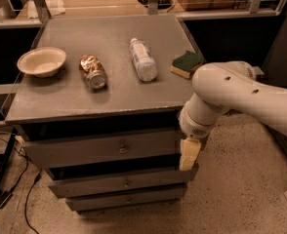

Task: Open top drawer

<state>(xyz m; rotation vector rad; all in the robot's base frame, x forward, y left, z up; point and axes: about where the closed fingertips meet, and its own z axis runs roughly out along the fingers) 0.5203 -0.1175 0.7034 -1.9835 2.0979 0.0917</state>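
Note:
The top drawer [85, 151] is the tallest grey front of three under the cabinet top, with a small round metal knob [123, 148] at its centre. It looks pushed in. My gripper [189, 154] hangs cream-coloured from the white arm [231, 94], pointing down at the right end of the top drawer front, right of the knob and about level with it. It holds nothing that I can see.
On the grey cabinet top [109, 99] lie a white bowl [41, 61], a crushed can [92, 71], a plastic bottle [143, 59] and a green sponge [186, 64]. Two shorter drawers [119, 183] sit below. Cables [21, 179] trail on the floor at left.

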